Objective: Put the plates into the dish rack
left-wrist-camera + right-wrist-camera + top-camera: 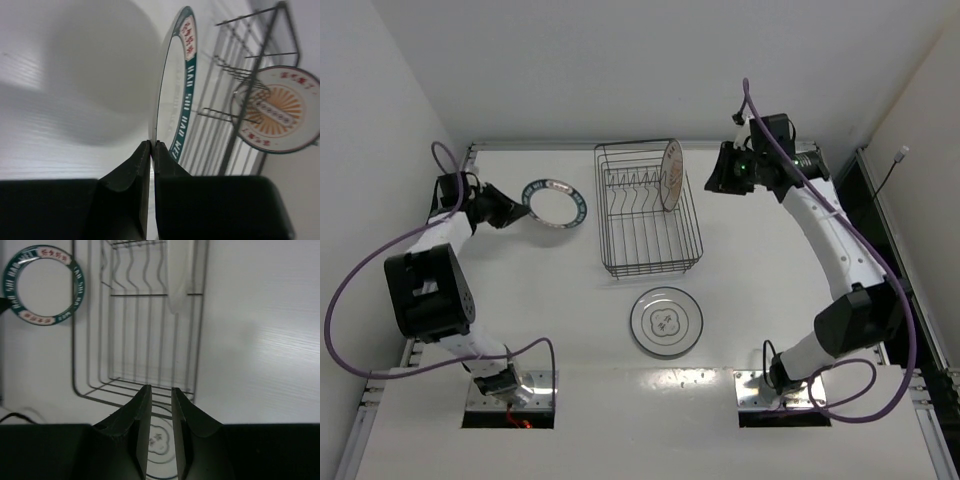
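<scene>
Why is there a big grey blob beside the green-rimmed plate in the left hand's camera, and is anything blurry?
Left wrist view: the blob looks like the soft shadow of the teal-rimmed plate, seen nearly edge-on; the left gripper pinching it is dark but sharp. Right wrist view: the upright plate in the dish rack is washed out and soft. Top view: even light, sharp.

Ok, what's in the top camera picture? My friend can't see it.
From above, the left pincer grips a teal-rimmed plate beside a wire rack holding one upright plate. A third plate lies flat near the rack; the right pincer hovers empty.
</scene>
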